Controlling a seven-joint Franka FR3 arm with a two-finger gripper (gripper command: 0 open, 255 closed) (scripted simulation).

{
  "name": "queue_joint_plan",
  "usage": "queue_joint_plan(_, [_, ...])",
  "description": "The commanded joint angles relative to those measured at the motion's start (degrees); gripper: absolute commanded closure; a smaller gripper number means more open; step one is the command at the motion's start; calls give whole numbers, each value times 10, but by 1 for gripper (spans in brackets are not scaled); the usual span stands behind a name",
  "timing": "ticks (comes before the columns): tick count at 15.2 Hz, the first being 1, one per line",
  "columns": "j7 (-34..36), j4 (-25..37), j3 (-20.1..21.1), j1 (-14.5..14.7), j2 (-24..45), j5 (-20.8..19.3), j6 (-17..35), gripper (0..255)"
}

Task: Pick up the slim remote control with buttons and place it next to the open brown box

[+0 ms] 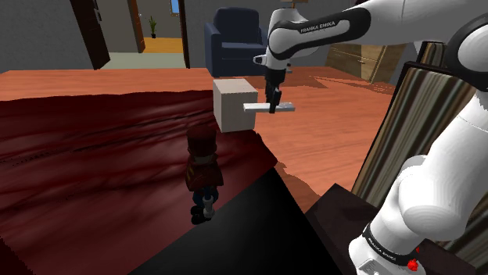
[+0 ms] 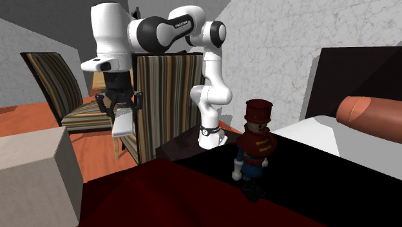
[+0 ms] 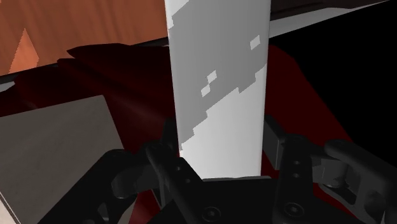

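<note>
On the dark red cover (image 1: pixel 94 148): a toy soldier (image 1: pixel 203 168) stands near the shoulder camera, well clear of the action.
Box: a pale cube (image 1: pixel 233 104) at the cover's far edge (drawn plain, no brown on it).
Remote: slim and flat (image 1: pixel 255 108), patchy two-tone grey, no separate buttons to make out. It hangs level in the air just beside the box's right face.
Gripper: there it is (image 1: pixel 273 105), black fingers pinching the remote across its narrow width.
Step in hand: placing, I'd say. Lower it straight, keep it level, don't clip the box, and let go only once it rests on the cover.
</note>
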Motion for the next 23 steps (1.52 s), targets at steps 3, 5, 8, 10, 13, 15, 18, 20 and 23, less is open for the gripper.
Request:
queue_joint_plan(3, [0,-24,0,0,6,1,30,255])
queue_joint_plan(5, [0,-36,-1,0,9,2,45,255])
queue_joint_plan(8, [-1,-54,-1,0,14,3,68,255])
queue_joint_plan(10, [-2,-65,-1,-1,18,4,83,255])
queue_joint_plan(13, [-3,-80,-2,-1,25,5,106,255])
queue_joint_plan(15, [-4,-90,-2,-1,31,7,121,255])
queue_joint_plan(18, [-5,-104,-3,-1,40,9,143,255])
queue_joint_plan(20, [-6,-113,-3,-1,46,11,158,255])
queue_joint_plan(23, [-8,-125,-3,-2,57,14,181,255])
